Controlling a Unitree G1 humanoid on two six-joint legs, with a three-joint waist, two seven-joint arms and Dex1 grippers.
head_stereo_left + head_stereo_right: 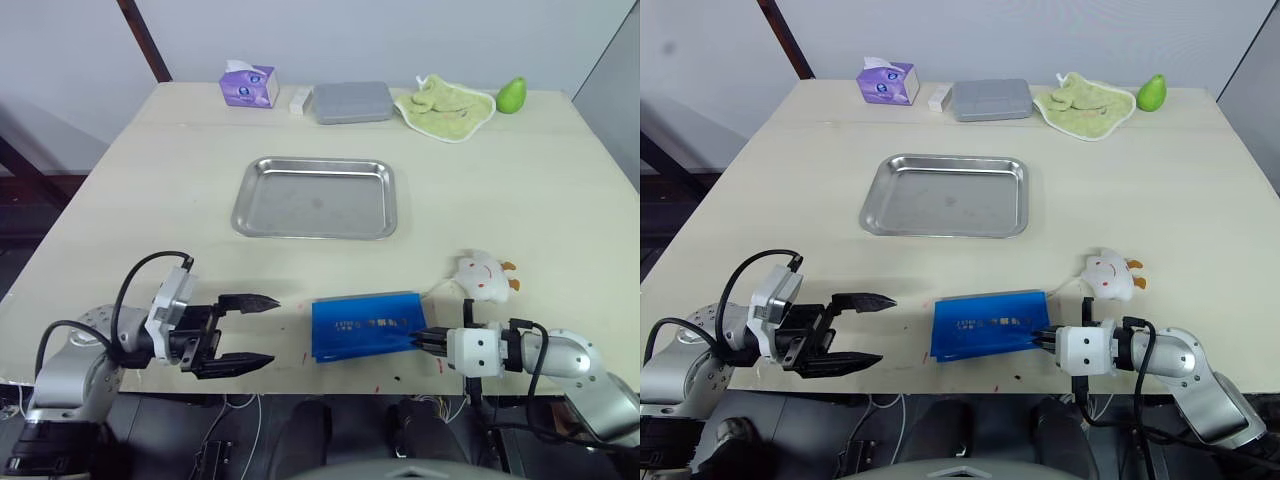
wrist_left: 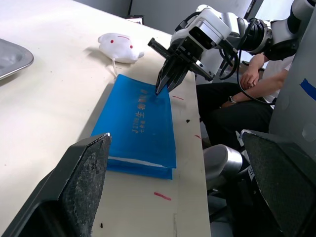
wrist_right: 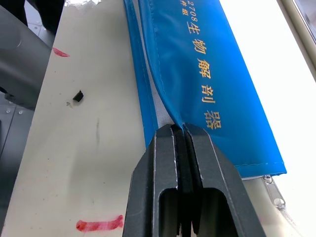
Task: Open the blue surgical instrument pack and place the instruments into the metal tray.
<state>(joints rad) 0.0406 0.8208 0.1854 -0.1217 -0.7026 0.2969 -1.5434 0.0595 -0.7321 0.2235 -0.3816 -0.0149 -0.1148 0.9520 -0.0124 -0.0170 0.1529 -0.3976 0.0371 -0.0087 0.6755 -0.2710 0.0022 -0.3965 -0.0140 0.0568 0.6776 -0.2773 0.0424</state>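
Right gripper (image 3: 180, 129) is pinched closed on the top flap of the blue surgical instrument pack (image 1: 366, 325) at its 3 o'clock edge — looks like a grip for peeling it open. Left gripper (image 1: 248, 332) is spread wide, holding nothing, just off the pack's 9 o'clock end, probably to pin or catch it. Pack lies near the table's (image 1: 520, 190) front edge — little margin at 6 o'clock. Metal tray (image 1: 316, 197) sits empty at 12, with an open path to it.
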